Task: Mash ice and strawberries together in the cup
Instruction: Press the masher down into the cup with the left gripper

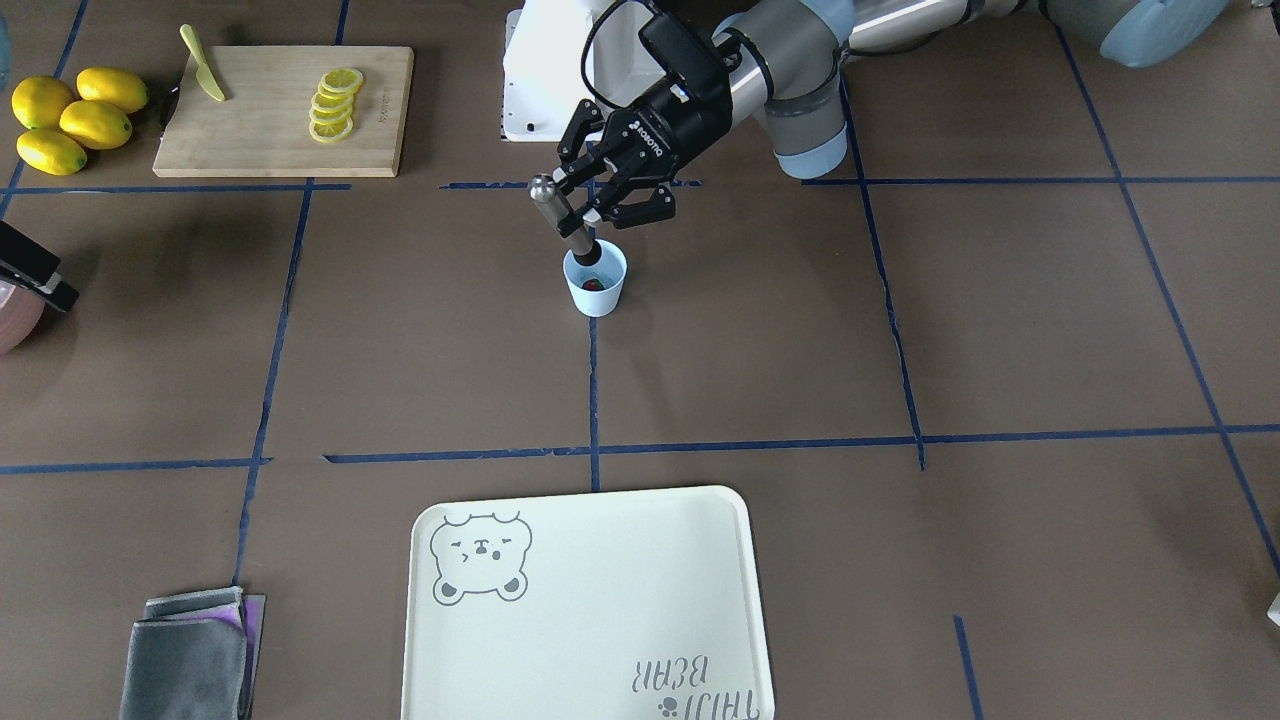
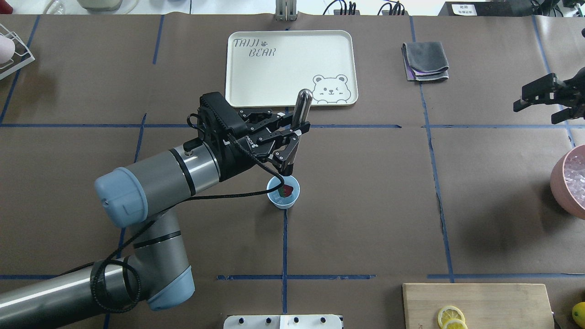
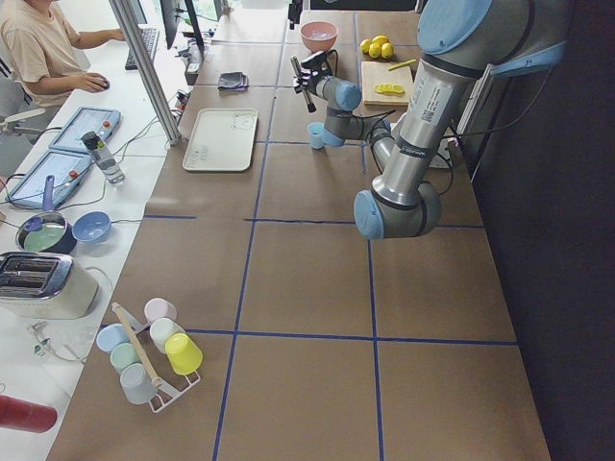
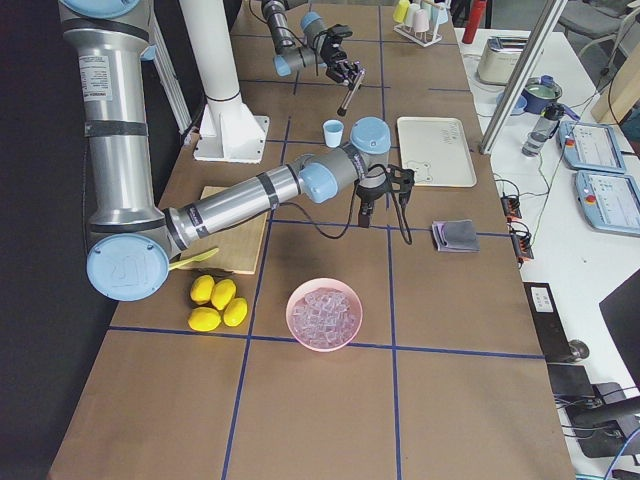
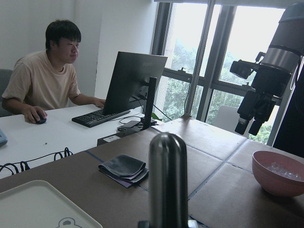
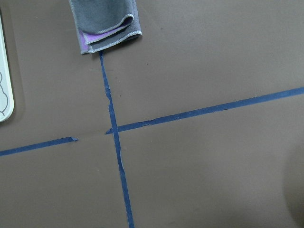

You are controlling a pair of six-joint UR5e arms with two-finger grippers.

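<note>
The pale-blue cup stands near the table's middle and also shows in the overhead view. A small dark-red strawberry lies inside it. I cannot make out ice in the cup. My left gripper is shut on a metal muddler, held tilted, with its lower end above the cup's mouth. The muddler's rounded top shows in the left wrist view. My right gripper is open and empty, above the table near the cloth, far from the cup.
A pink bowl of ice chunks sits at the overhead view's right edge. A cream bear tray and folded grey cloth lie beyond the cup. A cutting board holds lemon slices and a knife; whole lemons lie beside it.
</note>
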